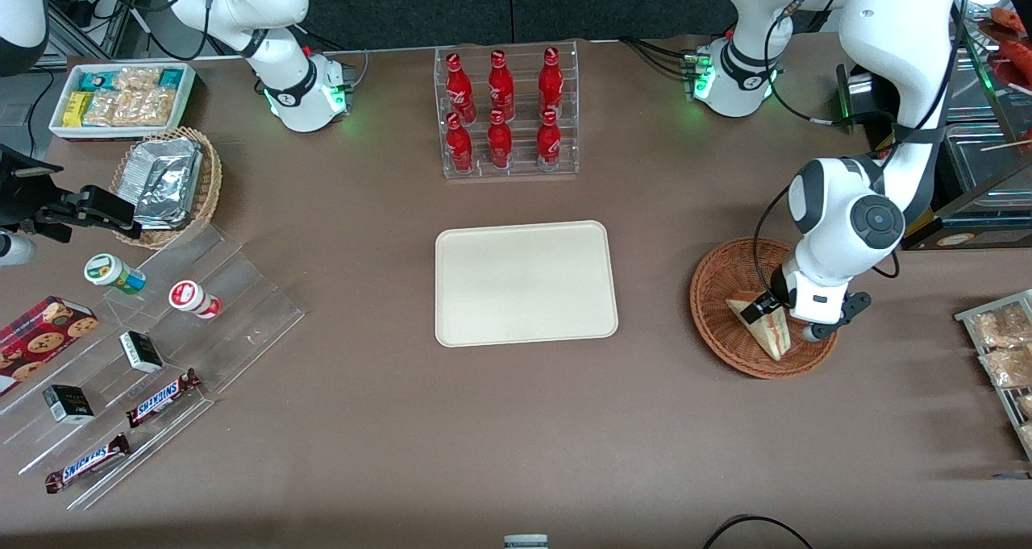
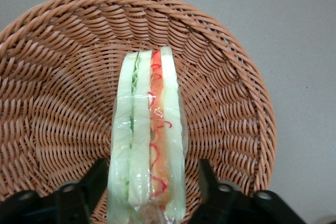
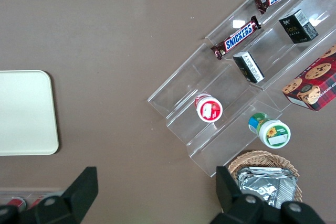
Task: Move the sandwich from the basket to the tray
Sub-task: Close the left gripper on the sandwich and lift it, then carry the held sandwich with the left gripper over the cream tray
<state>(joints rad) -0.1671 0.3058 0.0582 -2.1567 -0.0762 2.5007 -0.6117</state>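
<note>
The sandwich (image 1: 764, 329) is a wrapped wedge standing on edge in the reddish-brown wicker basket (image 1: 713, 291) toward the working arm's end of the table. My left gripper (image 1: 770, 309) is above the basket, open, with one finger on each side of the sandwich. In the left wrist view the sandwich (image 2: 149, 119) shows its green and red-orange layers between the black fingers (image 2: 207, 177), with a small gap to one finger; the basket (image 2: 58, 77) is beneath it. The gripper (image 2: 152, 177) is above the wedge's thick end. The cream tray (image 1: 524, 283) lies empty mid-table.
A clear rack of red bottles (image 1: 506, 114) stands farther from the front camera than the tray. A rack of snack packets (image 1: 1000, 347) sits at the working arm's table edge. Clear stepped shelves (image 1: 161, 347) with snacks, a foil-packet basket (image 1: 165, 182) and a white bin (image 1: 121, 97) lie toward the parked arm's end.
</note>
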